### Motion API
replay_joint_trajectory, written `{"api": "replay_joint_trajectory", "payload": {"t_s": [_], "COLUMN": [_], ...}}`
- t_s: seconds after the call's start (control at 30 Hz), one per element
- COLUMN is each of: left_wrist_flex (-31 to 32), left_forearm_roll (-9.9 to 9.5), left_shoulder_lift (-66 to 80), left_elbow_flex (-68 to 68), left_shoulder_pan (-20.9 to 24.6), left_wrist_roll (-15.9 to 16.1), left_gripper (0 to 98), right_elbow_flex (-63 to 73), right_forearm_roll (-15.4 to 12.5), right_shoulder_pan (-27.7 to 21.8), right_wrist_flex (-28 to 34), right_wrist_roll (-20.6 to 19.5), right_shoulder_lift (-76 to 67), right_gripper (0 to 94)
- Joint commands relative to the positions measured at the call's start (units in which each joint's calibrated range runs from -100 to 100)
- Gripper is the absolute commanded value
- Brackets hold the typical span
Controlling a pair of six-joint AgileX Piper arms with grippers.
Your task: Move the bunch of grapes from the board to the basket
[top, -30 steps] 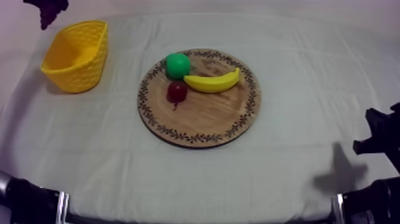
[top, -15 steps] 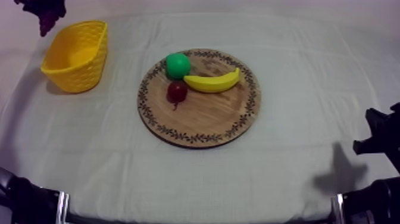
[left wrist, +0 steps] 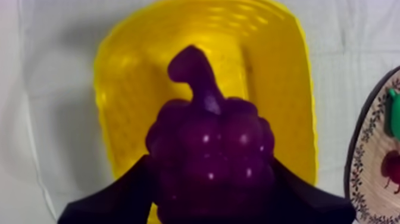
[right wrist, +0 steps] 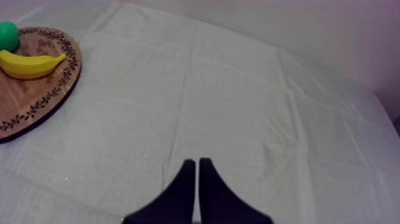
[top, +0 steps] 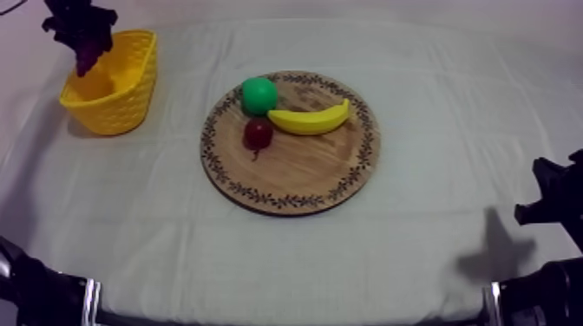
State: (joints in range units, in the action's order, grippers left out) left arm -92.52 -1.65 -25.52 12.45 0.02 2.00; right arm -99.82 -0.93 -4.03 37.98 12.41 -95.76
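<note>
Your left tool [left wrist: 211,199] points down from a raised arm, its two black fingers [left wrist: 122,193] spread wide and clamped on either flank of the bunch of grapes [left wrist: 209,143]. Your right tool [right wrist: 195,179] sits low, fingers pressed together into a narrow wedge, gripping nothing.

In the left wrist view the purple toy bunch of grapes [left wrist: 211,149] covers the middle of the yellow woven basket [left wrist: 125,89] and part of its rim. The bunch's underside and the black fingers [left wrist: 113,199] of the left gripper [left wrist: 211,173] clasping it run off the edge. The round wooden board with a patterned rim [left wrist: 366,149], round green toy fruit [left wrist: 394,113] and small red fruit [left wrist: 391,167] are cropped. In the top view the grapes hide part of the basket's far left rim.
</note>
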Motion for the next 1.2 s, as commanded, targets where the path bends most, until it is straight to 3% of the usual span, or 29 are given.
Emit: {"api": "replay_joint_trajectory", "payload": {"t_s": [0.0,0.5,0.8,1.17], "left_wrist_flex": [0.2,2.0,-0.1,-0.8], "left_forearm_roll": [0.10,1.21,1.66,1.51], "left_shoulder_lift": [-1.2,-7.6,-8.2,-8.4], "left_elbow_flex": [-0.2,-0.4,0.5,0.9], "left_shoulder_pan": [0.0,0.3,0.2,0.1], "left_wrist_roll": [0.0,0.2,0.0,-0.8], "left_gripper": [42.2,45.7,71.3,89.6], "right_elbow_flex": [0.0,0.0,0.0,0.0], "right_forearm_roll": [0.0,0.0,0.0,0.0], "right_shoulder_pan": [0.0,0.0,0.0,0.0], "right_wrist_flex": [0.0,0.0,0.0,0.0], "right_wrist_roll": [0.0,0.0,0.0,0.0], "right_shoulder_lift": [0.0,0.0,0.0,0.0], "right_gripper": [0.3,0.3,0.3,0.3]}}
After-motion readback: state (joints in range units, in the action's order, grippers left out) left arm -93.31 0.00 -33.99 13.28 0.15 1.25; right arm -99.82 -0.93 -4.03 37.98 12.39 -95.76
